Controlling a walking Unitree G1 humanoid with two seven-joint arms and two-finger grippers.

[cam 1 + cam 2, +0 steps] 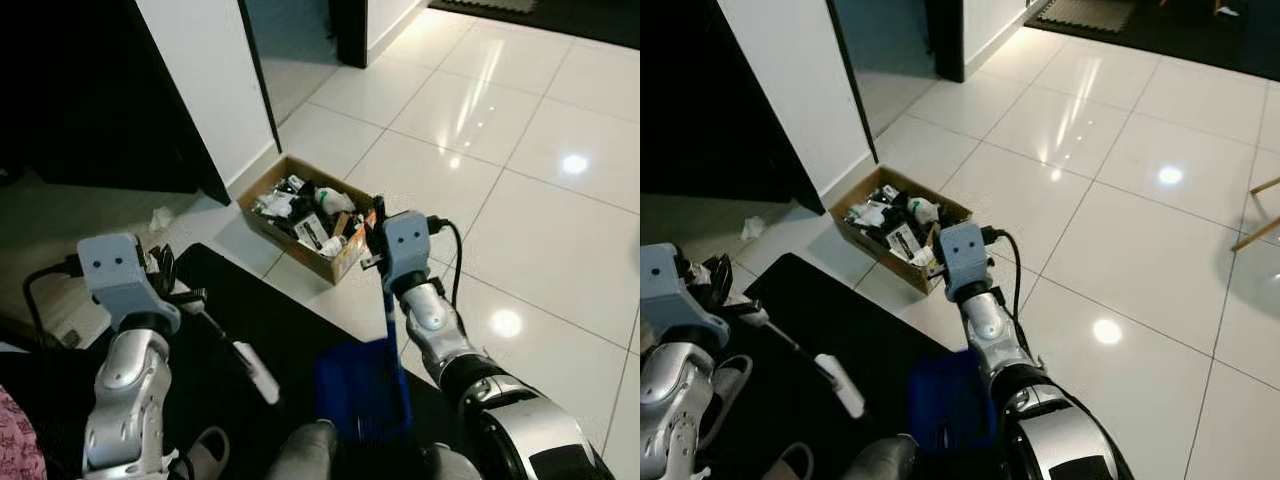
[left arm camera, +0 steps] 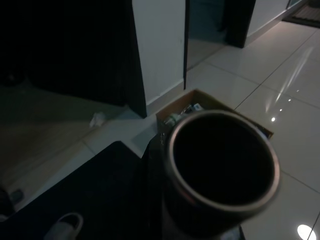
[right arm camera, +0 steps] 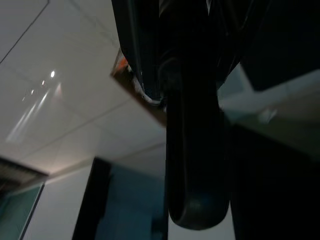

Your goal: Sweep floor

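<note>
Broom (image 1: 225,345): black handle w/ white grip section is held in the left gripper (image 1: 168,290), fingers closed round it. From the gripper the handle slants down toward the robot's body, over a black mat (image 1: 280,330). In the left wrist view a round tube end (image 2: 222,162) is seen close up, taken to be the broom handle's open end.

Blue dustpan (image 1: 362,390): its thin blue handle is clamped in the right gripper (image 1: 380,262), fingers closed on it. The pan hangs directly below the gripper, near the robot's torso, above the mat edge. In the right wrist view a dark rounded shaft is seen between the fingers (image 3: 137,55); detail too dark to tell more.

Cardboard box (image 1: 290,245) full of mixed items is sited on the white tiled floor (image 1: 520,180), just beyond the right gripper, beside a white wall (image 1: 205,80). A crumpled white scrap (image 1: 160,217) lies on the floor near the wall base, left of the box. A slipper (image 1: 205,452) is noted at the left arm's base.
</note>
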